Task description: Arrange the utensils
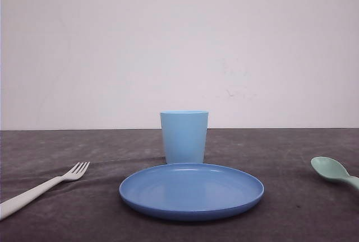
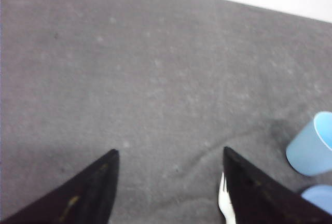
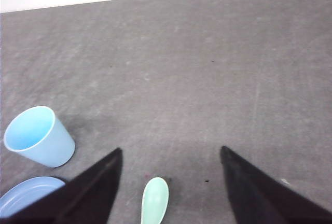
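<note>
A slim white fork (image 1: 42,187) lies on the dark table at the left, tines pointing toward the middle. A mint-green spoon (image 1: 334,172) lies at the right edge, bowl up. In the left wrist view my left gripper (image 2: 168,154) is open above bare cloth, and the fork's tines (image 2: 225,203) peek out beside one finger. In the right wrist view my right gripper (image 3: 170,151) is open, with the spoon's bowl (image 3: 155,199) lying on the cloth between its fingers, untouched.
A blue round plate (image 1: 192,190) sits front centre, with a light blue cup (image 1: 184,136) upright just behind it. The cup (image 3: 39,136) and the plate's rim (image 3: 23,193) also appear in the right wrist view. A white wall backs the table.
</note>
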You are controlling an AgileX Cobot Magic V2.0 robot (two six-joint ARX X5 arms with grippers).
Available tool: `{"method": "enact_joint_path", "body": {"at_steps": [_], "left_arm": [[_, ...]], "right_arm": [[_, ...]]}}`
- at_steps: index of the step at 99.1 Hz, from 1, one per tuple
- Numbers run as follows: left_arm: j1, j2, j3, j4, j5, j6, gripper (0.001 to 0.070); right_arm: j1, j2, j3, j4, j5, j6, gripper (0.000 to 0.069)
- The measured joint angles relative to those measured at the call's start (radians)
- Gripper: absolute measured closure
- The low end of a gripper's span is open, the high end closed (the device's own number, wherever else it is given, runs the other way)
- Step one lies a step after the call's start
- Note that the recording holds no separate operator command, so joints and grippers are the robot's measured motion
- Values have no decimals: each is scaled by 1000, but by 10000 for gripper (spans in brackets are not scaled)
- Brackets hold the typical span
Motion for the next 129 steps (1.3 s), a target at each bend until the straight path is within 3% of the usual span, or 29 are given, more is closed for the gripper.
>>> {"method": "enact_joint_path", "body": {"at_steps": [17,40,70,99,129], "left_arm": [[-66,64,0,-32,8,-19,350],[-224,216,0,-31,3,-60,356],[-405,466,0,21,-98,-95,356],[-478,661,0,124,-150,-126,356],[-504,788,3,190,-162,-132,367]], "right_arm": [[21,0,0,-2,0,-2,271],[44,21,0,-2,0,-2,270],[69,86,0,-7,-2,-2,270],[69,108,0,-7,0,-2,270],[69,109,0,-6,1,-5,270]]}}
